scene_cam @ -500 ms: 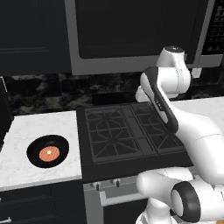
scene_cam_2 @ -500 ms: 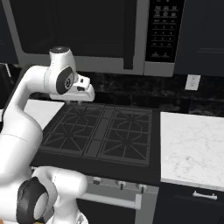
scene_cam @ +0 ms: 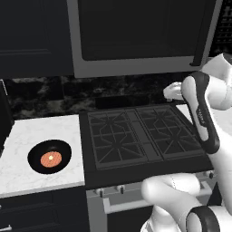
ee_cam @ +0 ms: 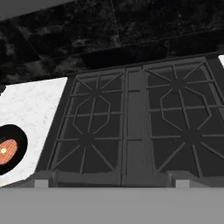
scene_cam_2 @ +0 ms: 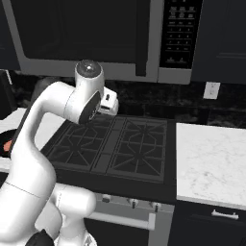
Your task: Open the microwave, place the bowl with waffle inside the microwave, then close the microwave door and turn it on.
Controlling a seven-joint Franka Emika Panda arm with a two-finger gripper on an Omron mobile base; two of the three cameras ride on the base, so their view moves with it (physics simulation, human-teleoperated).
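A microwave (scene_cam_2: 178,72) hangs above a dark stove (scene_cam: 136,136). Its door (scene_cam: 136,31) is shut, the dark glass flat in the grey frame. A black bar handle (scene_cam_2: 141,38) runs down the door's right edge, beside the button panel.

To the left of the stove is a white marble surface (scene_cam: 41,131). The black bowl (scene_cam: 32,157) sits on it, well apart from the microwave, with the orange waffle (scene_cam: 51,159) lying flat inside.

The white arm rises from the base in front of the stove and bends over the burners. Compared with half a second ago, its upper joints have swung to the robot's right, and the hand has gone with them. The base has not moved: the bowl and stove sit where they did in both base views.

The gripper (scene_cam_2: 110,103) hovers over the rear of the stove, below the microwave and left of the handle. It is open and holds nothing. The hand view looks down on the burners, with the bowl at its left edge.

The shift likely marks the start of a reach for the handle. The first step, opening the door, is not yet done, and the bowl is untouched.
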